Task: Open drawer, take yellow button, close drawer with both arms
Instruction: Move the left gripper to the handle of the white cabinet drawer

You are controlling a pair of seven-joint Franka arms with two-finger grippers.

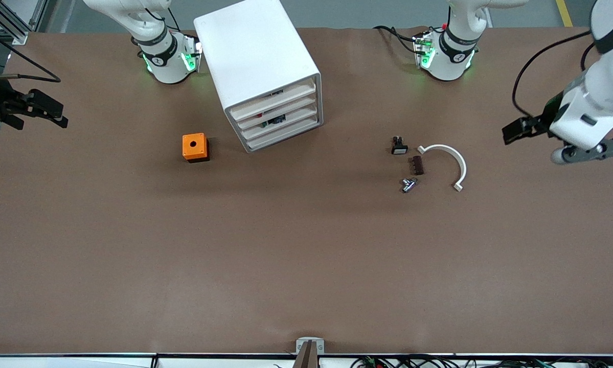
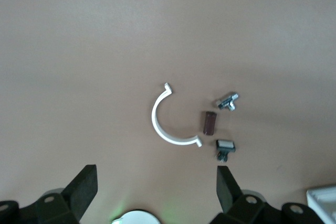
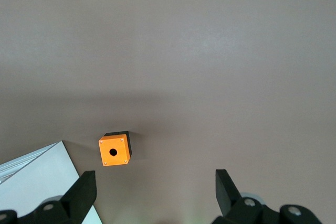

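Note:
The white cabinet stands between the two arm bases, and its four drawers are all pushed in. Small dark parts show through the drawer gaps. I cannot see the orange-yellow button. My left gripper hangs open and empty over the left arm's end of the table; its wrist view shows the black fingers spread wide around the gripper's middle. My right gripper hangs open and empty over the right arm's end, fingers wide apart around its middle.
An orange cube with a round hole sits beside the cabinet toward the right arm's end. Toward the left arm's end lie a black button with a white cap, a brown block, a metal piece and a white half-ring.

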